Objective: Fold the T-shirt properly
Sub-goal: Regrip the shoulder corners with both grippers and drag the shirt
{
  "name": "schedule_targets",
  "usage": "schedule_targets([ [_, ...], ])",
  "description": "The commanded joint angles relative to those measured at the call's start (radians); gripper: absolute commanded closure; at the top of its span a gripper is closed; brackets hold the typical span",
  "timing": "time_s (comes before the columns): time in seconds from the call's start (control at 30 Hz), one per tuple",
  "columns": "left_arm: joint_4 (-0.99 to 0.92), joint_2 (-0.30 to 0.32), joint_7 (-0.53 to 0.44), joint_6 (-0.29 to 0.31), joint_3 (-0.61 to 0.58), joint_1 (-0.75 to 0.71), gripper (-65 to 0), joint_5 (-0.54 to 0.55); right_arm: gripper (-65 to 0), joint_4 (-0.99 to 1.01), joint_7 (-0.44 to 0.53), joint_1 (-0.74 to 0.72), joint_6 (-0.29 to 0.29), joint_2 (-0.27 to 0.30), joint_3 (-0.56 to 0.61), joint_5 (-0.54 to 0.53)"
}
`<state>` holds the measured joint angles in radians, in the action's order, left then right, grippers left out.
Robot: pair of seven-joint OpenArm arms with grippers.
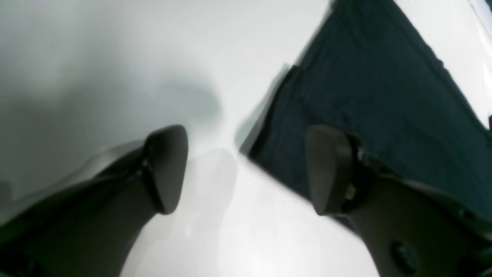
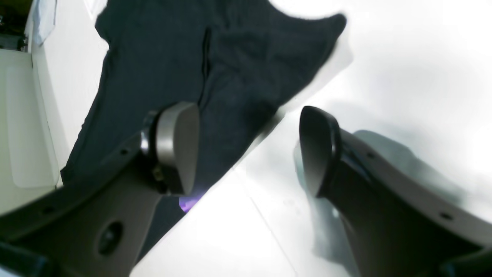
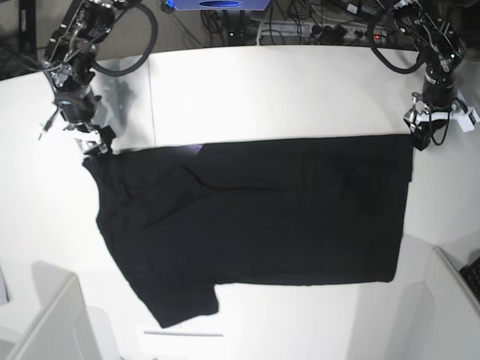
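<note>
Black cloth, the T-shirt (image 3: 255, 217), lies spread on the white tabletop (image 3: 262, 90), plain side up, already folded once along its far edge, and both your arms hang at the two far corners of that edge. Your left gripper (image 1: 246, 169) has its jaws apart with nothing between them, one tip over the shirt's corner and the other over bare tabletop just beside it. Your right gripper (image 2: 250, 150) also stands with jaws apart and empty, straddling the shirt's edge near the sleeve. Watch the sleeve at the shirt's near corner: it sticks out past the hem line and will likely bunch if you fold over it. If you pinch only the top layer at either far corner, the fold will probably peel open; grab unevenly and the edge may skew.
</note>
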<state>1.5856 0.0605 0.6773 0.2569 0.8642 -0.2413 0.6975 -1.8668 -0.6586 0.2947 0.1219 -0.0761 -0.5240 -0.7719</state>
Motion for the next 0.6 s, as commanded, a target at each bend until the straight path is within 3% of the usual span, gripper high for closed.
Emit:
schedule_targets([
  [0.0,-0.006,0.017,-0.017,0.008,0.003,0.012,-46.4,0.014,-39.6,-0.015,0.018,-0.004,-0.015,0.008,-0.003,-0.013],
  [0.27,-0.135,0.02,0.015,0.008,-0.018,0.093,-46.4,0.015,-39.6,0.002,0.021,-0.022,-0.011,0.008,-0.014,-0.014],
  [0.57,-0.181,0.02,0.014,0.008,-0.043,0.121,-46.1,0.012,-39.8,0.243,0.023,-0.145,-0.009,0.015,-0.014,-0.013],
])
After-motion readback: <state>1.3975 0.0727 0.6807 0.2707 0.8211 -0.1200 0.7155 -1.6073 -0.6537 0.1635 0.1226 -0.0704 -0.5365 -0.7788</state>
